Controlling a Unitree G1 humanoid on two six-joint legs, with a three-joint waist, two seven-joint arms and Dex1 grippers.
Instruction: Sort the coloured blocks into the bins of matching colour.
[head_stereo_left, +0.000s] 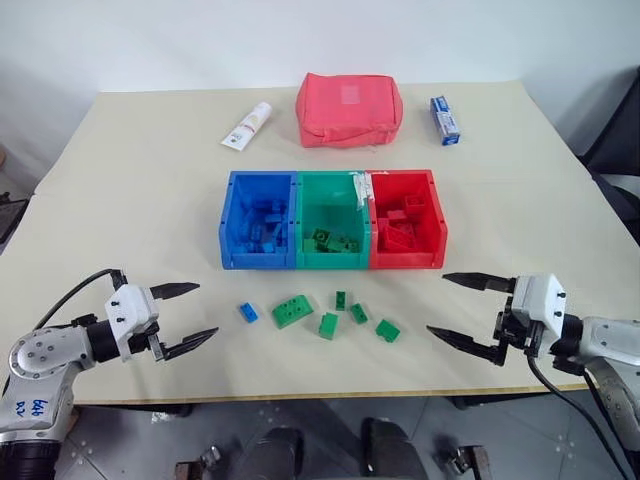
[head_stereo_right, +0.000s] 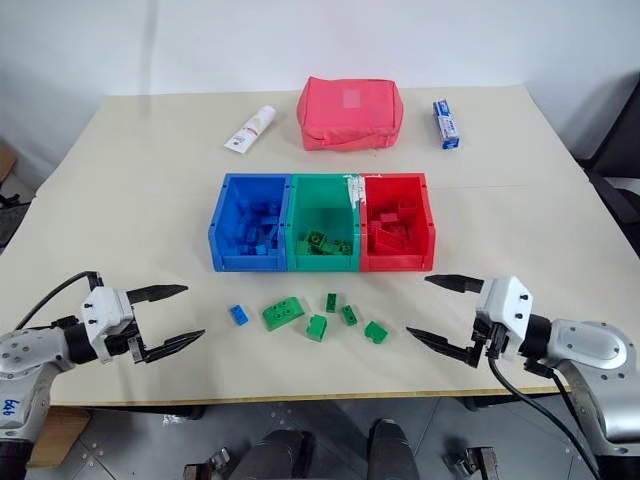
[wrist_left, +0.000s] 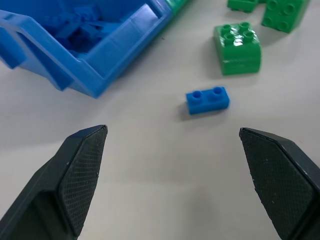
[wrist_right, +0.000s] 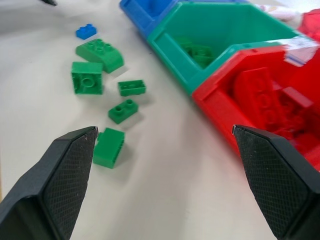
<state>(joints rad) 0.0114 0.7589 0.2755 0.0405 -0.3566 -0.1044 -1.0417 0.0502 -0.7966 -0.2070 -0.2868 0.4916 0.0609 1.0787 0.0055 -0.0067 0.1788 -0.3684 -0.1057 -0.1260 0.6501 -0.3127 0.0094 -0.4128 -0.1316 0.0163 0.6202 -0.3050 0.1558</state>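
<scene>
A: Risk first? Left gripper (head_stereo_left: 190, 317) is spread wide, holding nothing, left of the blue block (head_stereo_left: 248, 312), which lies just before the blue bin (head_stereo_left: 229, 225).

B: That block is tiny; wide jaws could knock it. Rightward, five green blocks (head_stereo_left: 291, 311) crowd together; the right gripper (head_stereo_left: 456, 310), likewise gaping and unladen, might pinch two.

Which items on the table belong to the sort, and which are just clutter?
Job:
- small blue studded plastic brick
- five green studded plastic bricks
- blue, green and red square plastic bins

Clutter:
- red fabric zip pouch
- white tube
- blue-and-white carton
</scene>
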